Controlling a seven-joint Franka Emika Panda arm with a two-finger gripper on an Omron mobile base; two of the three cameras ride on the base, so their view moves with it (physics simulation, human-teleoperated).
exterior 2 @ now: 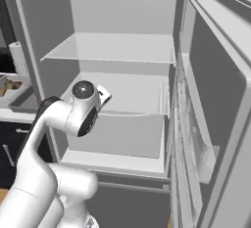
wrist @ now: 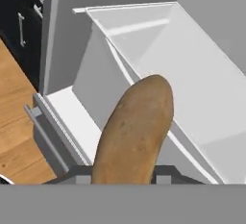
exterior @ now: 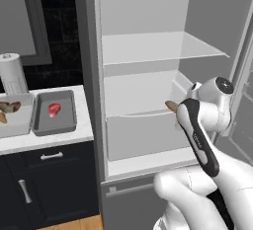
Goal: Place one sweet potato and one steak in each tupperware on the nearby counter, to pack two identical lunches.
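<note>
An orange-brown sweet potato stands up between my gripper's fingers, which are shut on it, in front of the open fridge's lower shelf. Its tip pokes out past my wrist in the left base view. On the counter at the left, the darker grey tupperware holds the bright red steak. The lighter grey tupperware beside it holds a dark brown steak and another sweet potato.
The open fridge has bare glass shelves and a drawer front at the bottom. Its door swings out on the right. A paper towel roll stands behind the trays. Navy cabinets sit under the counter, over wood floor.
</note>
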